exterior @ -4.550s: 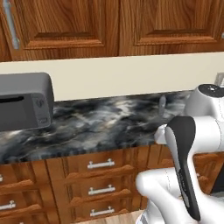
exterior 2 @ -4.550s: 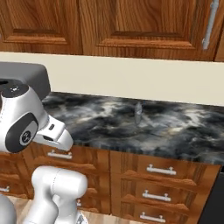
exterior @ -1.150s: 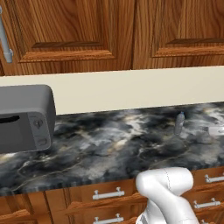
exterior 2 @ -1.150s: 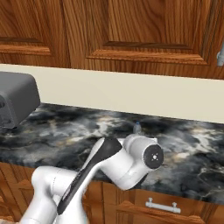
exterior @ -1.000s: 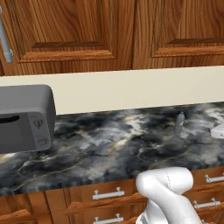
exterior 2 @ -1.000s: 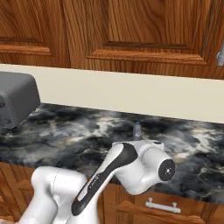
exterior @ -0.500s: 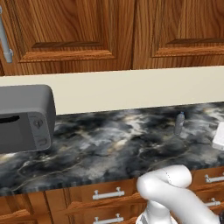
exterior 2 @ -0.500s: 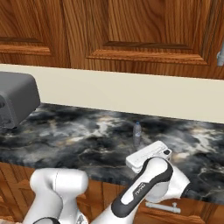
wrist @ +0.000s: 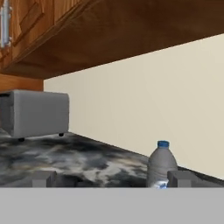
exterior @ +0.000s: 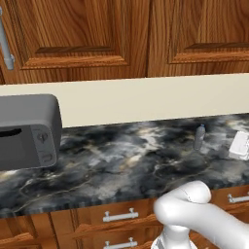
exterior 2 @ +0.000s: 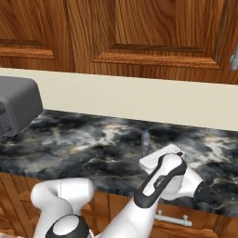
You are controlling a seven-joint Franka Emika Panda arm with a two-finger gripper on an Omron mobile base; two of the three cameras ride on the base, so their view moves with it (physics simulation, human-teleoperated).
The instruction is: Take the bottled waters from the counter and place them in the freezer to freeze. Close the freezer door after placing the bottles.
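Bottled water (wrist: 162, 164) stands upright on the counter (wrist: 78, 162), just ahead of the end effector (wrist: 111, 178) and nearer its right fingertip (wrist: 180, 178). End effector fingers are spread wide, holding nothing. A grey microwave (wrist: 37, 113) sits farther off to its left.

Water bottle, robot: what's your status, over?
Gripper open, empty. Bottle upright on counter, just ahead. Nothing between them.

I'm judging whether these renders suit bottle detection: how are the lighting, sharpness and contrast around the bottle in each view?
Left base view: even, soft light; bottle small, pale against the busy veined counter. Right base view: similar, arm crowding the bottle. Hand view: bottle large, slightly soft, clear against the cream wall.
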